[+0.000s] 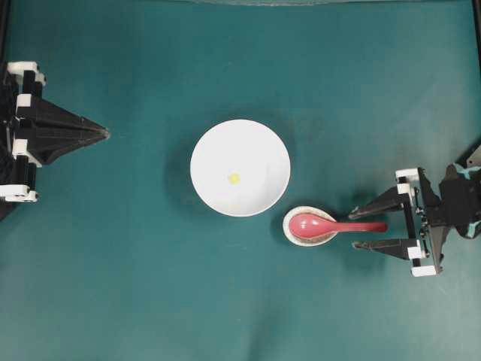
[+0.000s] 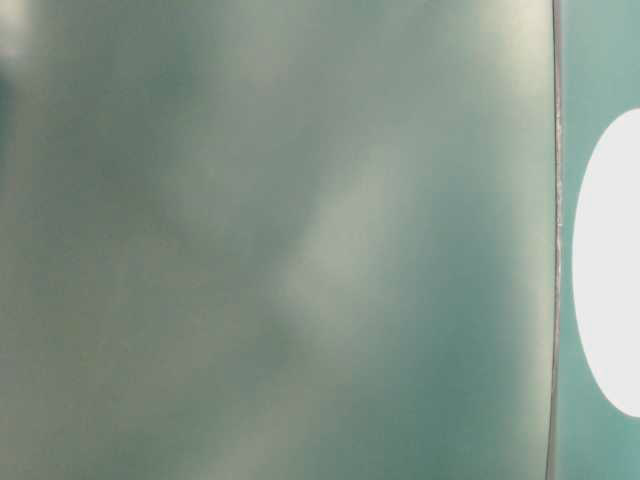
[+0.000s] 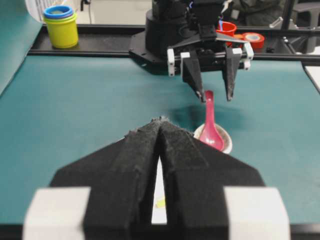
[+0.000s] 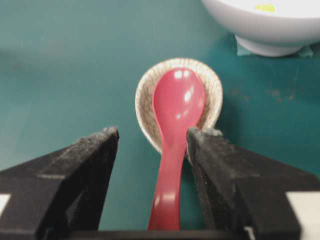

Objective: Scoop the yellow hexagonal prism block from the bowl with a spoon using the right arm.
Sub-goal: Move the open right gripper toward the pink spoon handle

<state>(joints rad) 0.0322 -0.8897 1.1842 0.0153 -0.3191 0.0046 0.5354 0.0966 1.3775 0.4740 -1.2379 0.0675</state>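
The white bowl [image 1: 259, 147] sits mid-table with the tiny yellow hexagonal prism block [image 1: 234, 178] inside it. In the right wrist view the block [image 4: 265, 7] shows over the bowl's rim [image 4: 270, 30]. The pink-red spoon [image 1: 312, 224] lies with its scoop in a small speckled spoon rest [image 1: 289, 229], handle pointing right. My right gripper [image 1: 354, 229] is open, its fingers on either side of the handle's end [image 4: 167, 200]; neither pad presses it. My left gripper [image 1: 105, 134] is shut and empty at the left edge, far from the bowl.
Stacked yellow and blue cups [image 3: 61, 25] and a red tape roll [image 3: 255, 39] stand beyond the table's far edge beside the right arm's base. The table-level view is a blurred green surface with a white rounded shape [image 2: 610, 270] at its right.
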